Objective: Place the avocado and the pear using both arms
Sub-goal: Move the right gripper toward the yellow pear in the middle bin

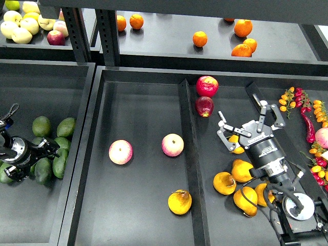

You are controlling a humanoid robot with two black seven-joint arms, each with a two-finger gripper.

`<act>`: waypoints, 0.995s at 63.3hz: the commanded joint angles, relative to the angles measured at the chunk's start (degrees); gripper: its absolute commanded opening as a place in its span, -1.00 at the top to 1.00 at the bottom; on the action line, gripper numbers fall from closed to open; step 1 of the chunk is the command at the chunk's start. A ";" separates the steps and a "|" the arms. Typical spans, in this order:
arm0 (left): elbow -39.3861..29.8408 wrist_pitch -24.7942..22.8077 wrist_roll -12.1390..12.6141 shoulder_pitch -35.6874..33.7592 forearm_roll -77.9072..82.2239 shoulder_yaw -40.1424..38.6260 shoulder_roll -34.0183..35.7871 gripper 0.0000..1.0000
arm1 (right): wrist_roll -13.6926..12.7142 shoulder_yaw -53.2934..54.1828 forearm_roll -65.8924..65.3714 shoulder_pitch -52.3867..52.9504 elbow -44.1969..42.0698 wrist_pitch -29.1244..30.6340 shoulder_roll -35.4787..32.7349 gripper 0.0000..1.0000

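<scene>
At lower left the left gripper, fingers too dark to tell, should settle squarely on an avocado, while at right the right gripper, fingers spread open, should straddle the pear before closing.

No readable text, labels or numbers; white marks on right arm illegible.
</scene>
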 commanded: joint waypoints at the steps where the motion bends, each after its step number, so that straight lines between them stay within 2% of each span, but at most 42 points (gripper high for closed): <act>1: 0.08 -0.01 -0.01 0.06 0.10 -0.10 -0.60 -0.99 | -2.36 -7.53 -0.09 5.80 -0.95 -1.24 -8.26 -0.99; 16: 0.43 -0.01 -0.01 -0.03 0.10 -0.19 -1.83 -0.99 | -7.98 -23.34 0.44 16.96 -4.64 -1.15 -20.21 -0.99; 28: 2.45 -0.01 -0.01 -0.12 0.10 -2.03 -2.62 -0.99 | -11.58 -39.68 0.44 23.91 -5.17 0.08 -22.94 -0.99; 37: 2.98 -0.01 -0.01 -0.12 0.10 -2.56 -2.62 -0.99 | -11.73 -52.00 -0.08 28.05 -5.35 5.70 -23.38 -0.99; 49: 2.89 -0.01 -0.01 -0.20 0.02 -5.02 -2.80 -0.99 | -11.73 -63.07 -1.58 33.05 -7.63 5.75 -22.77 -0.99; 63: 2.72 -0.01 -0.01 -0.47 -0.07 -5.20 -2.80 -0.99 | -11.73 -68.70 -2.99 35.87 -12.99 5.75 -20.31 -0.99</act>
